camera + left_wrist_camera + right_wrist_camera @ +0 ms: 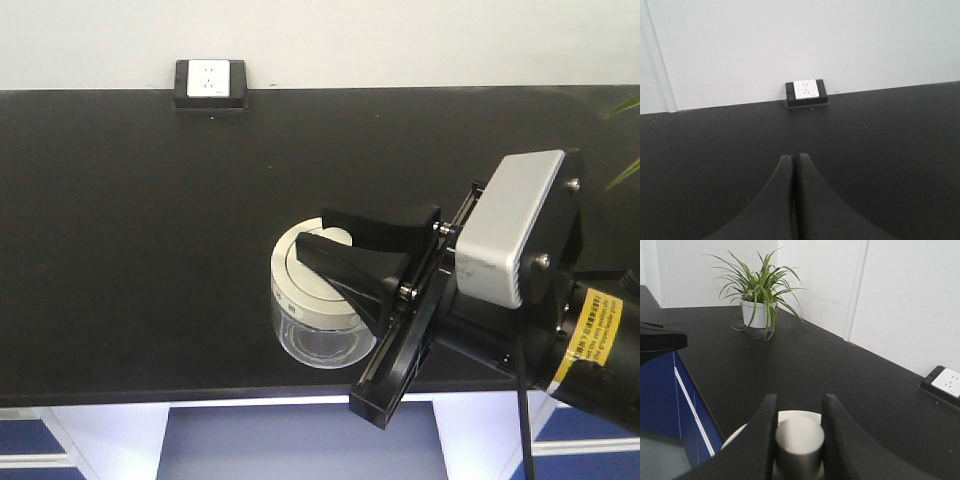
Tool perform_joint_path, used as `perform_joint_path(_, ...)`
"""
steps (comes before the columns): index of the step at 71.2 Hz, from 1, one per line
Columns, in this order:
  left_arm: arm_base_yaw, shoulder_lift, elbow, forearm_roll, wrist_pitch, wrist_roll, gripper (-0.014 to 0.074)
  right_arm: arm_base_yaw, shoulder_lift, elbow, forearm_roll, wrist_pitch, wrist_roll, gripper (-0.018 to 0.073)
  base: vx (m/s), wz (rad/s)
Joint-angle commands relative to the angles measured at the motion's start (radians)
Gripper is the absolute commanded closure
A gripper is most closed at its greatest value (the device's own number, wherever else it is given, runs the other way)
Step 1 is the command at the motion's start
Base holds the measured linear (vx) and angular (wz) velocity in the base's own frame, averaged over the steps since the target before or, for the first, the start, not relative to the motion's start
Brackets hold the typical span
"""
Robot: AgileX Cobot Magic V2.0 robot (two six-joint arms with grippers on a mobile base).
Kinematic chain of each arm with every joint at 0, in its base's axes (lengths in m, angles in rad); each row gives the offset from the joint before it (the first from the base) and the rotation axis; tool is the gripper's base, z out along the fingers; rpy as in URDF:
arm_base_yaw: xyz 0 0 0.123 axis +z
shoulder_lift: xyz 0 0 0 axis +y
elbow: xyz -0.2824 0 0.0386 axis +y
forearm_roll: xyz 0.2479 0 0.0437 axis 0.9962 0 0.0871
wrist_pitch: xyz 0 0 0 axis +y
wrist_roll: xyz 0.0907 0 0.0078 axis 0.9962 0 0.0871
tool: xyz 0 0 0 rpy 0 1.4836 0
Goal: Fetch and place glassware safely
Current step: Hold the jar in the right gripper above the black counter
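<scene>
The jar [316,346] is held above the black counter [120,250], close to its front edge and right of the middle in the front view. Its clear glass body is topped by a cream-white lid [288,295], and the small round knob [799,440] at the lid's centre is gripped by the right gripper [313,231], which is extended in from the right at a slant. In the right wrist view its two black fingers [760,440] are shown pressed against the knob on either side, so this gripper is clamped on the jar by its knob. The left gripper [794,160] is seen only in its own wrist view, where its fingers are closed tight against each other with nothing held between them. It is poised above the counter and pointed towards a white socket [806,89] set in a black frame at the counter's back edge, against the white wall [790,40]. The same socket is seen at the rear of the counter in the front view, well apart from the jar. A green plant [757,285] in a white pot [751,314] is shown at the far end of the counter in the right wrist view, well away from the jar, and blue cabinet fronts [660,400] are visible below the counter's edge.
</scene>
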Motion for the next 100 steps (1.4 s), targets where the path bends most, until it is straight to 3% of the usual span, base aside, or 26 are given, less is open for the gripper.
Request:
perform_joint_path(1,-0.006,0.009,-0.027,-0.010,-0.071,-0.006,0.0603,-0.003,-0.018,-0.032,0.026,-0.083,-0.003,0.0560,0.16,0.09)
perform_joint_path(100,-0.006,0.009,-0.027,-0.010,-0.071,-0.006,0.0603,-0.003,-0.018,-0.032,0.026,-0.083,-0.003,0.0560,0.07,0.03)
